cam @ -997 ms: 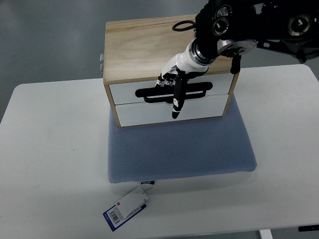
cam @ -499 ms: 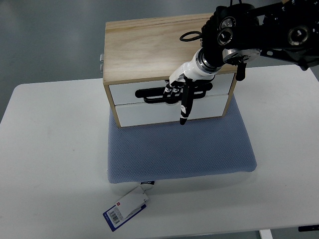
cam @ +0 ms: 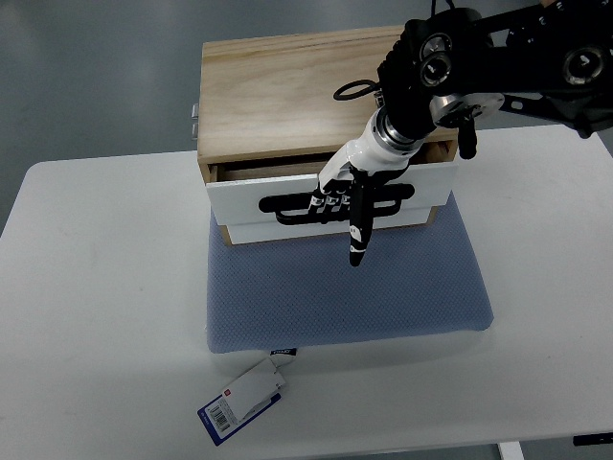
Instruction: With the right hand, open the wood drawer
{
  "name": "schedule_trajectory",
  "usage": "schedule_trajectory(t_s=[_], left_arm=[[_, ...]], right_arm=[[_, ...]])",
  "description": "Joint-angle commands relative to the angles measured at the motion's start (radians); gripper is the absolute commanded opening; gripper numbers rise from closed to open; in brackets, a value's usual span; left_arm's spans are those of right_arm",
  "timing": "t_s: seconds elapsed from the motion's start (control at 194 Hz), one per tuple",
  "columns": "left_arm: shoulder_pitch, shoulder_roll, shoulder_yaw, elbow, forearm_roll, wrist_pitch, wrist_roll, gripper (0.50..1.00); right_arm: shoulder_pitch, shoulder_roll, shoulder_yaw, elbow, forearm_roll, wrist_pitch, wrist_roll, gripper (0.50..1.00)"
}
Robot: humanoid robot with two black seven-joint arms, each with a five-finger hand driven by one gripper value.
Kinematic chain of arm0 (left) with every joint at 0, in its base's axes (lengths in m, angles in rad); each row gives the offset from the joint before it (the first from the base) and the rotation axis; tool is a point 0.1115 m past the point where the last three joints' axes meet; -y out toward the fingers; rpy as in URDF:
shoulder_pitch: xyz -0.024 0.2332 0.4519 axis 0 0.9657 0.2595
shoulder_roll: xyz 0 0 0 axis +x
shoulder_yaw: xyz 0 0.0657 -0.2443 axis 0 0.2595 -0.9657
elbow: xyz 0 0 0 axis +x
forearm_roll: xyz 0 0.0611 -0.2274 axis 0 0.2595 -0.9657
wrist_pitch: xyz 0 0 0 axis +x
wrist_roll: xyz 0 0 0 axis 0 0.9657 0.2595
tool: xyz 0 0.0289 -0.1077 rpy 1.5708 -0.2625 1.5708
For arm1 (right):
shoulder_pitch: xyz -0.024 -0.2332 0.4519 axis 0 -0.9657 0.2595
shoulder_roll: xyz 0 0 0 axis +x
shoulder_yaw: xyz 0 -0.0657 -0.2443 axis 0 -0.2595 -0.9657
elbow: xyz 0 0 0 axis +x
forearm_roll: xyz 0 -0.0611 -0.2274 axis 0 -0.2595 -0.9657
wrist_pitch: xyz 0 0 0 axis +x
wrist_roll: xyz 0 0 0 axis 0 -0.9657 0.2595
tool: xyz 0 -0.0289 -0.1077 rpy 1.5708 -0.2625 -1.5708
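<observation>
A light wood drawer box (cam: 287,91) stands at the back of the table on a blue-grey mat (cam: 345,283). Its top drawer (cam: 249,196) has a white front with a black slot handle (cam: 287,206) and is pulled partly out, so a dark gap shows behind the front. My right hand (cam: 340,206) comes in from the upper right. Its fingers are hooked into the handle slot, and one finger (cam: 357,240) points straight down over the mat. The left hand is not in view.
The box and mat sit on a white table (cam: 96,307). A blue and white tag (cam: 244,401) lies in front of the mat near the table's front edge. The black right arm (cam: 498,57) hangs over the box's right side.
The top drawer has slid out toward the front while my right hand, hooked in the handle, moved toward the near edge. One second ago the drawer was shut flush.
</observation>
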Motion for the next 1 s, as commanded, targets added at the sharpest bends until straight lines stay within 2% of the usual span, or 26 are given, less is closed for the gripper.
schedule_trajectory(t_s=[0.0, 0.36, 0.992], left_arm=[[0.000, 0.000, 0.000, 0.000, 0.000, 0.001, 0.000, 1.000], [0.000, 0.000, 0.000, 0.000, 0.000, 0.001, 0.000, 1.000], [0.000, 0.000, 0.002, 0.001, 0.000, 0.001, 0.000, 1.000]], right_arm=[[0.010, -0.010, 0.002, 0.021, 0.015, 0.014, -0.001, 0.944], [0.059, -0.051, 0.002, 0.096, 0.084, 0.079, -0.001, 0.944], [0.081, -0.112, 0.003, 0.152, 0.182, 0.079, -0.001, 0.944]])
